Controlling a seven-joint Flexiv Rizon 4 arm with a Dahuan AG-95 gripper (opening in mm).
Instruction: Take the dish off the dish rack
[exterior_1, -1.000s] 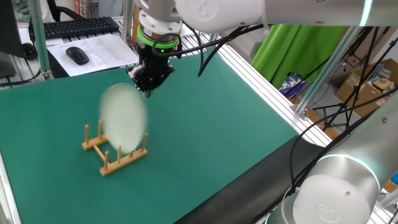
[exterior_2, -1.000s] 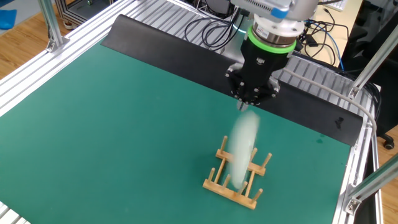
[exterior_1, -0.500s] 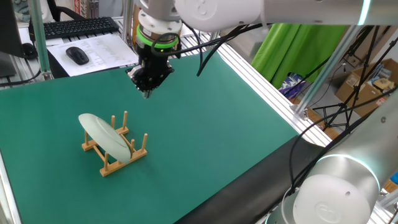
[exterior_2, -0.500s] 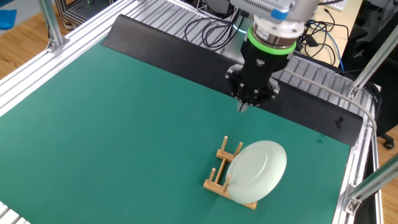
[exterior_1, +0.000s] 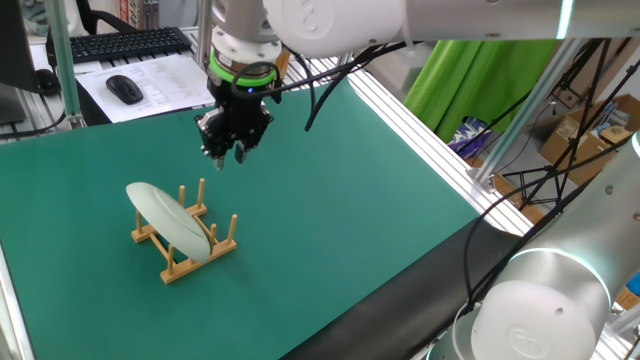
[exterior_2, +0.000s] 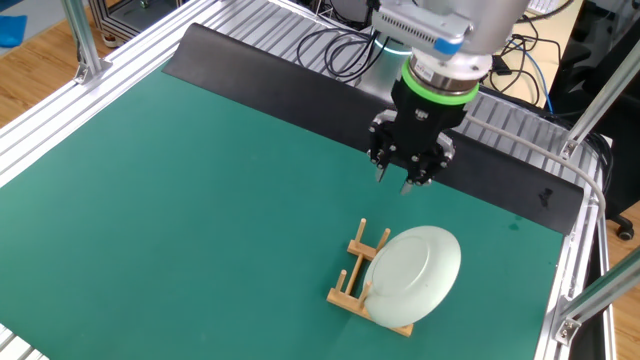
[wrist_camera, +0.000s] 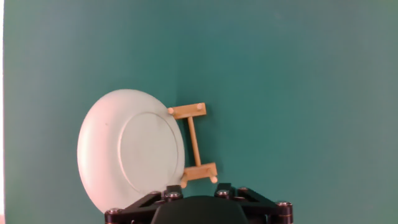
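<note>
The dish (exterior_1: 163, 217) is a pale greenish-white plate that lies tipped over, leaning across the small wooden dish rack (exterior_1: 200, 247). It rests on the rack's pegs and is not upright in a slot. In the other fixed view the dish (exterior_2: 420, 268) covers the right half of the rack (exterior_2: 352, 276). The hand view shows the dish's underside (wrist_camera: 127, 149) left of the rack's rails (wrist_camera: 194, 140). My gripper (exterior_1: 228, 157) hangs above the mat beyond the rack, apart from the dish. Its fingers (exterior_2: 383, 176) are spread and hold nothing.
The green mat (exterior_1: 330, 190) covers the table. A keyboard (exterior_1: 125, 42), a mouse (exterior_1: 124, 89) and papers lie past the far edge. Aluminium frame rails (exterior_2: 150, 50) and cables (exterior_2: 340, 45) border the table.
The dish has fallen from upright in the rack to lying tilted over it. My gripper has shifted a little towards the rack and its fingers have parted.
</note>
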